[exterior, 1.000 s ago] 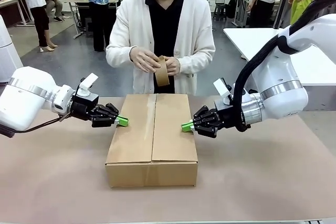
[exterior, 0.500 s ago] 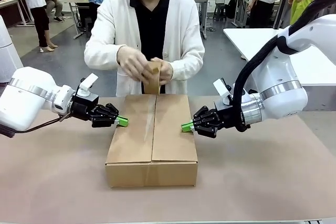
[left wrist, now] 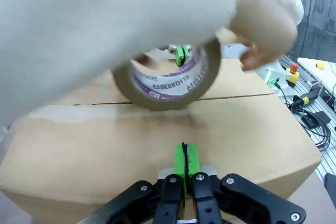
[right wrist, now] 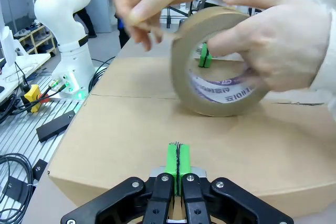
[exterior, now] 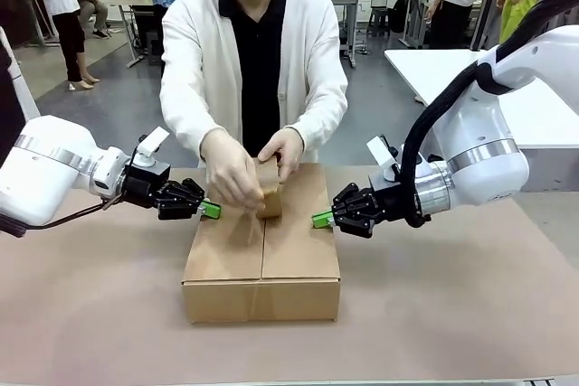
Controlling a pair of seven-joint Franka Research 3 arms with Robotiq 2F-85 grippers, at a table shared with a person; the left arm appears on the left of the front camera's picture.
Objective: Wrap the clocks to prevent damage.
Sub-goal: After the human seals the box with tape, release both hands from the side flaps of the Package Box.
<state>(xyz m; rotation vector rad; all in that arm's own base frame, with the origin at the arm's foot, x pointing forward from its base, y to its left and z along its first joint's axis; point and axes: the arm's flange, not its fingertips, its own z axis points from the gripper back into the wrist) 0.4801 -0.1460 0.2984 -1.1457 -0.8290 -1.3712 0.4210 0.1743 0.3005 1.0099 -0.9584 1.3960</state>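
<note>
Front view, brown packing-tape roll (exterior: 270, 202) mostly hidden under the person's two grasping hands (exterior: 230, 172) atop the closed brown cardboard box (exterior: 262, 264), wrist views reveal its purple-printed core, left wrist view half blocked by a blurred sleeve, left gripper (exterior: 210, 210) and right gripper (exterior: 322, 219) clenched empty at opposite box edges

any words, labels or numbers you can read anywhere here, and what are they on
On the inner core of the tape roll: purple print, seemingly Korean characters, too blurred to read with any certainty.
On the cardboard box: no print on the faces that show.
Nothing else in these views is legible.
</note>
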